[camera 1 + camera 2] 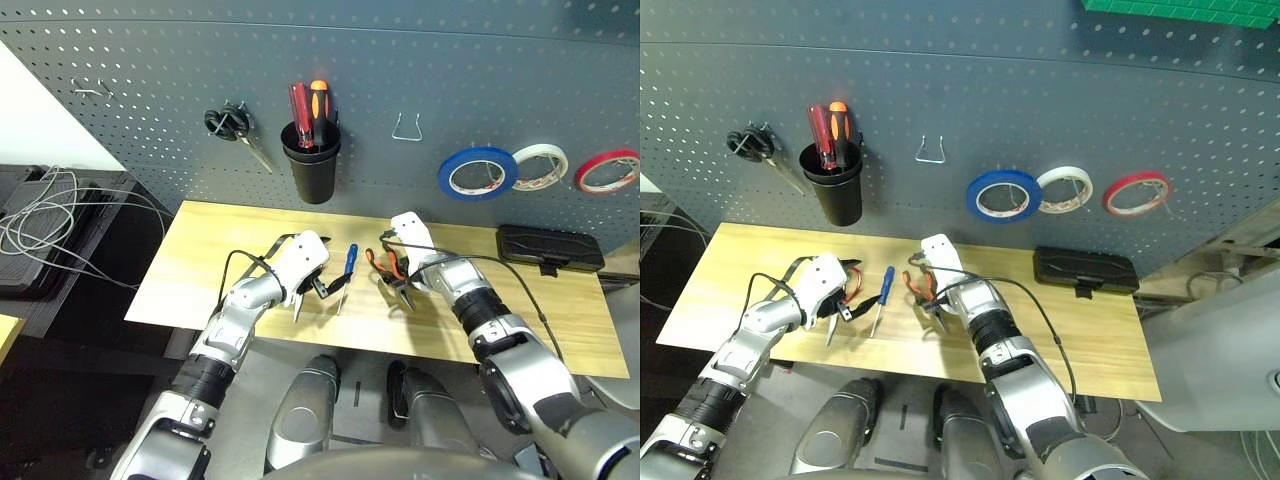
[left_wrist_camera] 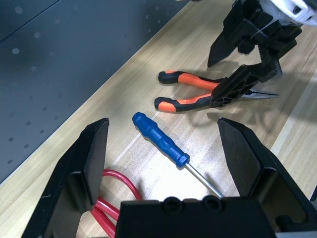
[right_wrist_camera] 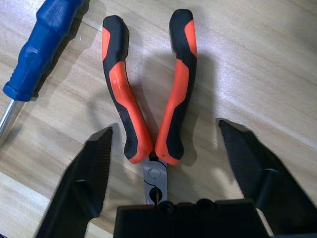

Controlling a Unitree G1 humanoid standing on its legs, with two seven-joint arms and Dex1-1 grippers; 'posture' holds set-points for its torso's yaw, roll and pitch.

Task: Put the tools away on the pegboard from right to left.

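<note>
The right end effector (image 3: 163, 148), jaws spread, straddles the pliers (image 3: 148, 99) lying on the table (image 1: 200, 250) beside the screwdriver (image 2: 161, 139); the left end effector (image 2: 163, 148) hovers spread nearby, bare table toward the pegboard (image 1: 400, 60).

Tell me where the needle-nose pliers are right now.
The pliers lie flat on the wooden table, right of the blue screwdriver, directly beneath the open right end effector, whose fingers straddle the pivot.
</note>
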